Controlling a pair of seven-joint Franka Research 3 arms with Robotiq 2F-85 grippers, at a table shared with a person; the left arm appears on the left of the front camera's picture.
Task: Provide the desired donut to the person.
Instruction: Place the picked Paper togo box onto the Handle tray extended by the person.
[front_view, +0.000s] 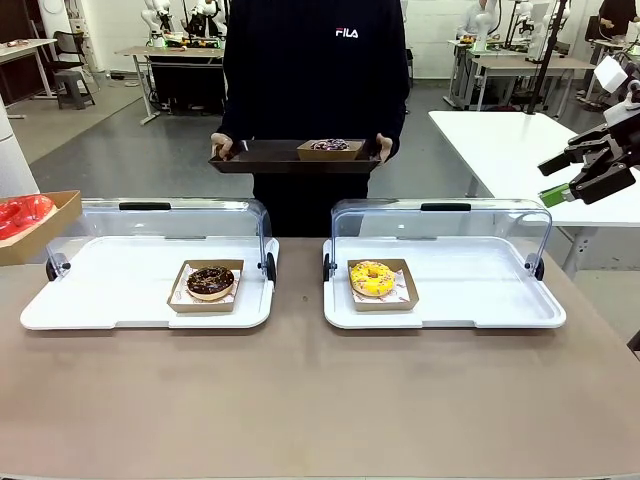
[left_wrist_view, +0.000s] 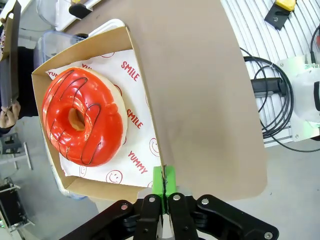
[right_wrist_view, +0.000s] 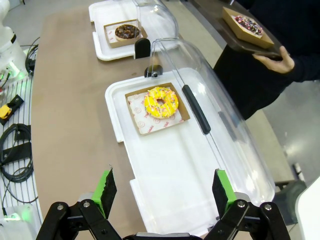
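Observation:
A red-glazed donut (left_wrist_view: 82, 117) lies in a brown cardboard box (left_wrist_view: 85, 47) lined with printed paper. My left gripper (left_wrist_view: 164, 180) is shut on that box's near corner and holds it above the table's left end. The box (front_view: 55, 225) with the red donut (front_view: 22, 212) is at the far left in the front view. A chocolate donut (front_view: 210, 282) sits on the left white tray (front_view: 100, 300). A yellow sprinkled donut (front_view: 372, 278) sits on the right white tray (front_view: 480, 300). My right gripper (front_view: 548, 181) hangs open, high at the right. The person (front_view: 315, 70) holds a dark tray (front_view: 260, 157) carrying a boxed sprinkled donut (front_view: 330, 146).
Both white trays have clear lids, left (front_view: 170, 215) and right (front_view: 440, 225), tilted open toward the person. My open right gripper (right_wrist_view: 164, 185) is off beyond the right end of the right tray (right_wrist_view: 170, 175). Cables (left_wrist_view: 280, 100) lie beside the table. The near half of the brown table (front_view: 320, 400) is bare.

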